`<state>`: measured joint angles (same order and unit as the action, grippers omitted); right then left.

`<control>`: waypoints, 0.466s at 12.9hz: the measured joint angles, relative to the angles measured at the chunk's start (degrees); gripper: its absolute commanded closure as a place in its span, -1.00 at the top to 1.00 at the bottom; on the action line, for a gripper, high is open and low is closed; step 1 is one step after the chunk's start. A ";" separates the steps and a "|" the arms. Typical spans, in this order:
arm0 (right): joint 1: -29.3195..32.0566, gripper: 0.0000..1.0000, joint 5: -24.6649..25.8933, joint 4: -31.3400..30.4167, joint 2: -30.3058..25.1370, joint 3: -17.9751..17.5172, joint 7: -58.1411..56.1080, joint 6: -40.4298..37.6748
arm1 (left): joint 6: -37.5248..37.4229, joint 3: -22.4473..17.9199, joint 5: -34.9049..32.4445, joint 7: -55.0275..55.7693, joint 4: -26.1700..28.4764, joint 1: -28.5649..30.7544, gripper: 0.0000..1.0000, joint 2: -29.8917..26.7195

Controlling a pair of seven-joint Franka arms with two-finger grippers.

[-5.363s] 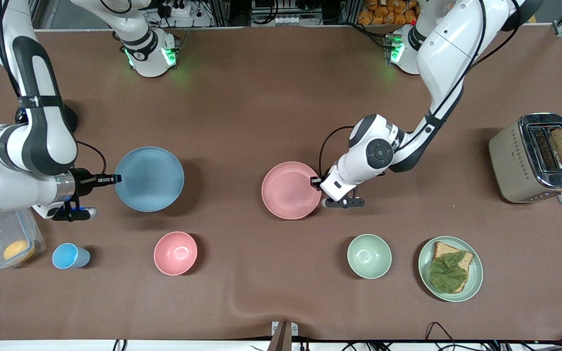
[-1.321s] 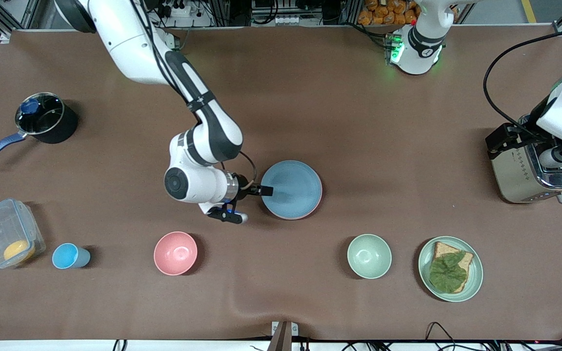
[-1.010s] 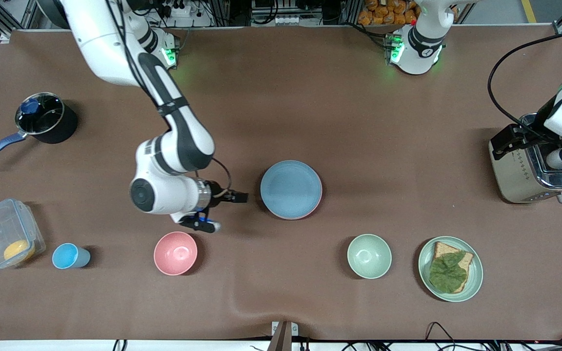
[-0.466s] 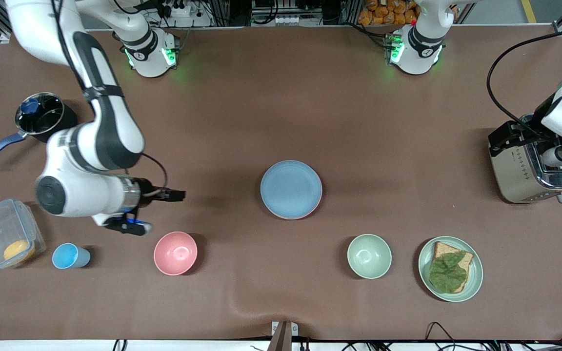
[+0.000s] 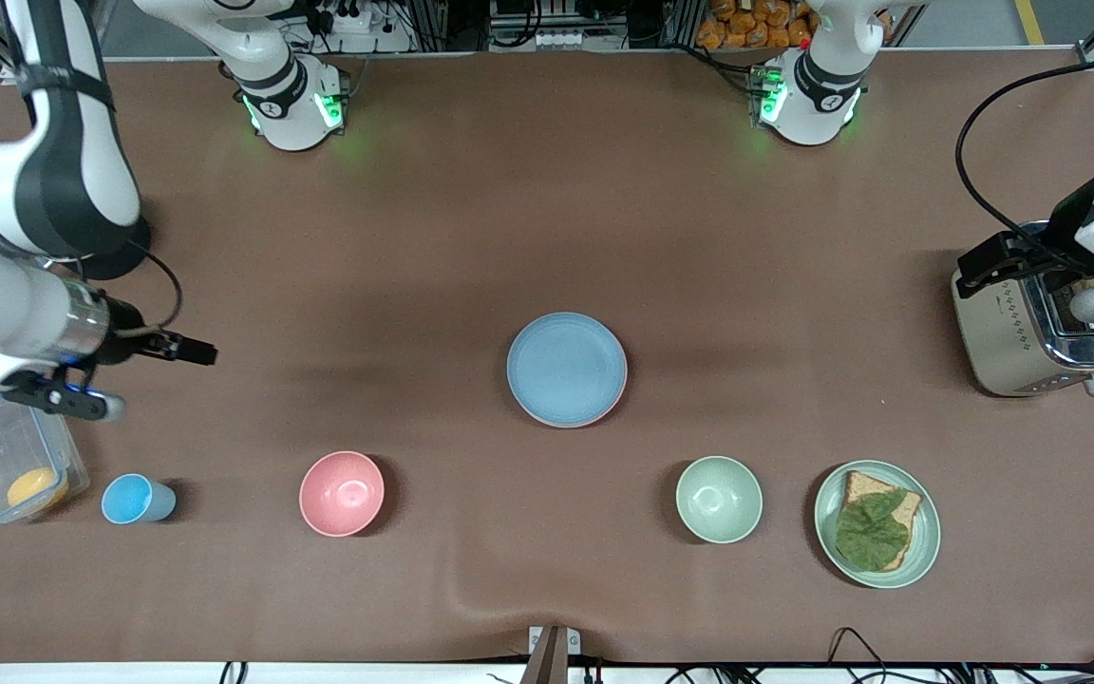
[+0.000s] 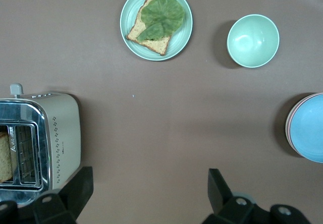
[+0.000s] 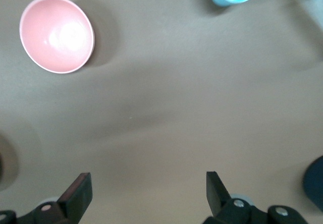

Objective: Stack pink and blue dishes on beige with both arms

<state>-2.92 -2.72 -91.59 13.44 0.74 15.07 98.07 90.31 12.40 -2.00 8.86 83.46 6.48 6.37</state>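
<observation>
The blue dish (image 5: 566, 366) lies on the pink dish, of which only a thin rim (image 5: 615, 407) shows, in the middle of the table. In the left wrist view the blue dish (image 6: 309, 128) shows at the edge with the pink rim (image 6: 288, 129) under it. No beige plate is visible. My right gripper (image 5: 198, 352) (image 7: 149, 188) hangs open and empty over bare table toward the right arm's end, well apart from the stack. My left gripper (image 5: 974, 264) (image 6: 146, 188) is open and empty over the toaster's edge.
A toaster (image 5: 1031, 318) holding bread stands at the left arm's end. Nearer the front camera are a green plate with bread and a leaf (image 5: 877, 523), a green bowl (image 5: 719, 499), a pink bowl (image 5: 342, 493), a blue cup (image 5: 134, 500) and a clear container (image 5: 10, 464).
My right gripper let go of the blue dish on the pink one and drew back toward the right arm's end. The left arm moved up from the pink dish to over the toaster.
</observation>
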 measured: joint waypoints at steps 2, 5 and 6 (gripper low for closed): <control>0.57 1.00 0.73 -0.55 -4.54 -0.19 0.04 -1.56 | -0.16 0.00 0.00 0.00 -0.03 0.00 1.00 -0.04; 2.29 1.00 0.90 -0.40 -10.54 -0.19 0.02 -6.21 | -0.19 0.03 0.00 0.00 -0.04 -0.01 1.00 -0.04; 2.53 1.00 0.94 0.27 -11.91 -0.19 -0.08 -8.82 | -0.20 0.03 0.00 0.00 -0.05 -0.01 1.00 -0.04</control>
<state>-0.39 -1.77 -91.32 1.53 0.54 15.00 89.24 90.11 12.43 -2.00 8.86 83.42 6.46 6.33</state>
